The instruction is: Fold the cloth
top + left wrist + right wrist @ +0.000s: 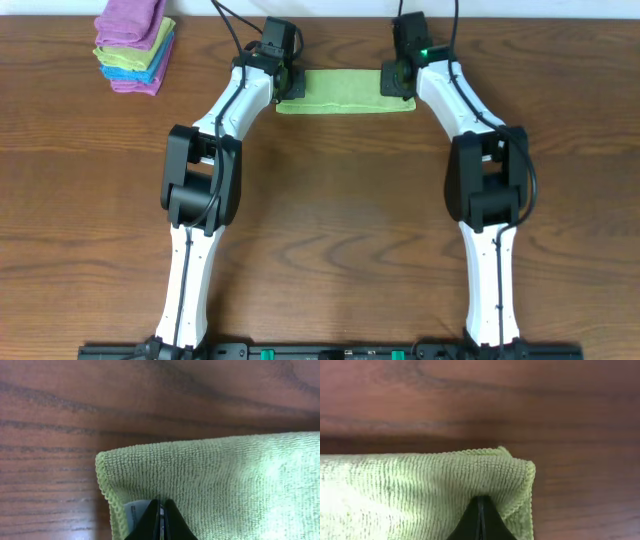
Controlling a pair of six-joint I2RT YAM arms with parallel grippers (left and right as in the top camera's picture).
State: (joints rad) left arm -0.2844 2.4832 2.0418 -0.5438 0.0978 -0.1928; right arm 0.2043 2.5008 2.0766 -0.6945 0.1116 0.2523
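Lime-green cloth (345, 91) lies as a narrow strip on the far surface (330, 220) — left tool (161, 506) and right tool (481, 501) each pinch an end corner; a crosswise fold seemingly remains.

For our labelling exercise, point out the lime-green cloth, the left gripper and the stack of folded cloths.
lime-green cloth (345, 92): overhead view, middle of the green strip.
left gripper (161, 507): left wrist view, between its fingertips pinching the cloth.
stack of folded cloths (132, 22): overhead view, the top purple cloth.
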